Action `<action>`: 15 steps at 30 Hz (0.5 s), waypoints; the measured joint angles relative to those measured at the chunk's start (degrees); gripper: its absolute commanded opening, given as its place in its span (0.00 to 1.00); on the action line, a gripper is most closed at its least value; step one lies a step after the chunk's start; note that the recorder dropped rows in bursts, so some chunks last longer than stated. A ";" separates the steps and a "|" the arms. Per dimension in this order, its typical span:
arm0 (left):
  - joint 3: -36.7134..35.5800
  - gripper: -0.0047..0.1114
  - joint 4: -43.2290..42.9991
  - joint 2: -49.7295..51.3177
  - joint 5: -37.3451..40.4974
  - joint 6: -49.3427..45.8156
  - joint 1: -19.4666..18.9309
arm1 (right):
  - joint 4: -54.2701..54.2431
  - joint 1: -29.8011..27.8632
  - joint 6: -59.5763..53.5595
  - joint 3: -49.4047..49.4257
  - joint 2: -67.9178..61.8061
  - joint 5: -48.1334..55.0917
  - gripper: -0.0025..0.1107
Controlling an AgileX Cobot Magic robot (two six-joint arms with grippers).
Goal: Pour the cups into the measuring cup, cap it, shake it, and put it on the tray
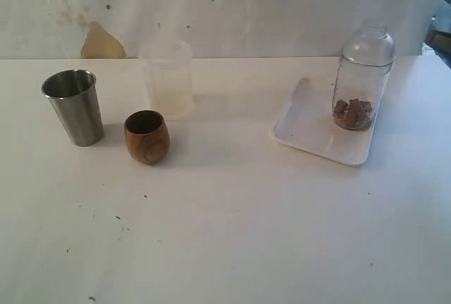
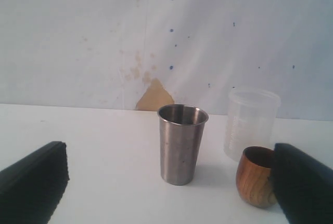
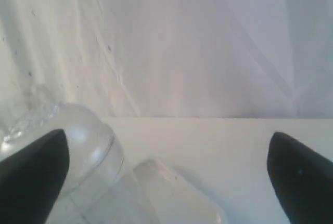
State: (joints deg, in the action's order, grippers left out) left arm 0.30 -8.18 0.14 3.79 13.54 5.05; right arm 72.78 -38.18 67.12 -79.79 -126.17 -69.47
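Exterior view: a white table before a stained white wall is recorded. The steel tumbler stands upright at the left, with the wooden cup near it and a frosted cup behind. Well apart, at the right, the measuring cup stands on the tray, fitted with a domed cap and holding brown pieces.

Left wrist view: the left gripper is spread wide and grips nothing. The steel tumbler stands ahead, untouched.

Right wrist view: the right gripper is likewise spread wide and empty. The domed cap lies close to one finger; contact cannot be determined.
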 measured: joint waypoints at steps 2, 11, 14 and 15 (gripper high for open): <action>0.00 0.94 0.00 0.00 0.00 0.00 0.00 | -3.55 0.93 0.73 0.00 0.92 0.21 0.86; 0.00 0.94 0.00 0.00 0.00 0.00 0.00 | -10.83 11.04 0.73 -5.45 6.84 5.61 0.39; 0.00 0.94 0.00 0.00 0.00 0.00 0.00 | -10.94 14.34 0.82 -8.22 8.75 12.55 0.24; 0.00 0.94 0.00 0.00 0.00 0.00 0.00 | -10.94 15.36 0.87 -9.20 9.40 15.21 0.21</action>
State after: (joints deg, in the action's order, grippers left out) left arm 0.30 -8.18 0.14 3.79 13.54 5.05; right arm 61.84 -22.82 67.99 -88.99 -116.76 -54.26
